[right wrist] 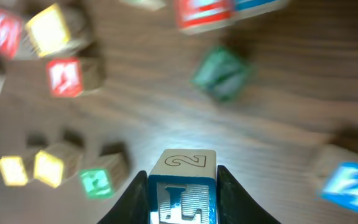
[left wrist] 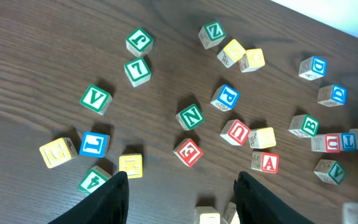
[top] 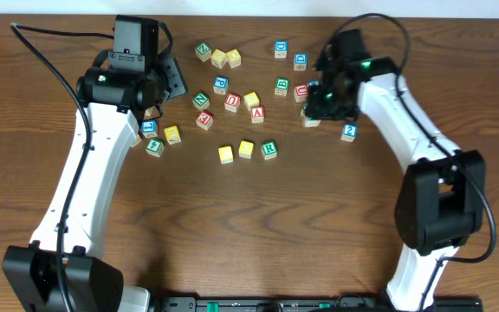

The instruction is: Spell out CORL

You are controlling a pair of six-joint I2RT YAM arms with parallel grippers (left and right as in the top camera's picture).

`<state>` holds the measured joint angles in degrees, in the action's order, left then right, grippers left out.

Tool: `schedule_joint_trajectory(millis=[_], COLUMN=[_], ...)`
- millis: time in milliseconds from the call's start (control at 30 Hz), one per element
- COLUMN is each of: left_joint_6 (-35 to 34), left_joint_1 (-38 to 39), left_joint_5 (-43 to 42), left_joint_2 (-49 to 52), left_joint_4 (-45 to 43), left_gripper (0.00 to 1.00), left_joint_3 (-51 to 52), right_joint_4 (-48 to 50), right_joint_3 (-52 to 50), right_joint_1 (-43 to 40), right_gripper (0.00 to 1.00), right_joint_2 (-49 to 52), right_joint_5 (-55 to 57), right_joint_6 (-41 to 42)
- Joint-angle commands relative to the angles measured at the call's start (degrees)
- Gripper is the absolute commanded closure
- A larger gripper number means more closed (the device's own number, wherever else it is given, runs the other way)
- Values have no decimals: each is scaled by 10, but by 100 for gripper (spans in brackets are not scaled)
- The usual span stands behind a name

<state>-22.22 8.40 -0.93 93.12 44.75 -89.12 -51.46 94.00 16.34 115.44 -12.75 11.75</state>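
Note:
A row of three blocks lies mid-table: a yellow block (top: pixel 225 154), a second yellow block (top: pixel 246 149) and a green R block (top: pixel 268 149). The row also shows blurred at the lower left of the right wrist view (right wrist: pixel 50 167). My right gripper (right wrist: pixel 182 202) is shut on a blue L block (right wrist: pixel 182 193) with a 2 on its top face. It holds the block above the table, up and to the right of the row (top: pixel 320 106). My left gripper (left wrist: pixel 182 199) is open and empty, hovering over the left blocks (top: pixel 170 82).
Many loose letter blocks lie scattered across the back of the table. Among them are a red A (top: pixel 257 113), a green N (top: pixel 200 100), a second blue L (left wrist: pixel 94 144) and a blue 2 (top: pixel 349 132). Bare wood lies in front of the row.

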Motion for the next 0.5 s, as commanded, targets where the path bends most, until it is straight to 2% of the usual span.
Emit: schedule_joint_trajectory(millis=[0, 267, 467], left_joint_6=[8, 8, 7], left_joint_1=[0, 0, 0], left_joint_5=[6, 5, 5], left_joint_2=[5, 5, 10], left_joint_4=[2, 3, 9], left_gripper=[46, 46, 47], left_joint_3=[8, 8, 8], right_joint_4=[0, 85, 102], right_joint_3=[-10, -79, -105], right_joint_1=[31, 77, 90], right_gripper=[75, 74, 70], right_joint_2=[0, 1, 1], right_joint_5=[35, 64, 64], right_joint_6=[-23, -26, -26])
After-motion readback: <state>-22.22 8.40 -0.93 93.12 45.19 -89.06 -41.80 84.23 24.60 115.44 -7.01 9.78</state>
